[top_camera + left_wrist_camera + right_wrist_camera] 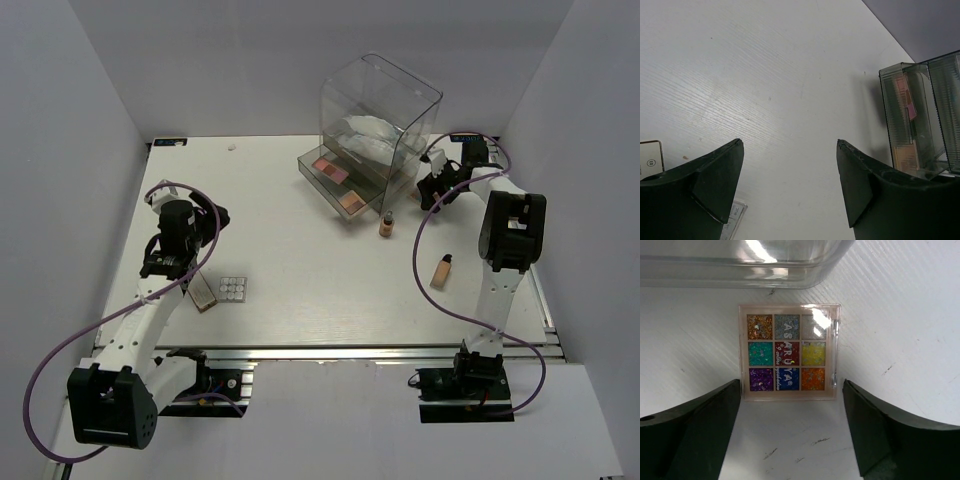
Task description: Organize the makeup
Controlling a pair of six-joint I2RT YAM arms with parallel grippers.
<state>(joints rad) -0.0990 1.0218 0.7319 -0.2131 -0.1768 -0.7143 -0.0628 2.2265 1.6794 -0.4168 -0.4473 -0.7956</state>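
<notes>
Here the right gripper [791, 386] gapes empty, the glitter palette [789, 352] just ahead between its fingers; the left gripper [790, 145], equally spread and empty, hides most of a flat case [650, 159] beside its left finger.

Just ahead of our right gripper [791, 390] lies a glitter palette [789, 351], with the clear box [740, 270] walling off beyond it. Our left gripper [790, 147] faces bare table [765, 75], with a drawer [912, 125] ahead-right.

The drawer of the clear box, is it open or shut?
Open: the drawer sticks out of the clear box, and pink palettes lie uncovered inside it.
</notes>
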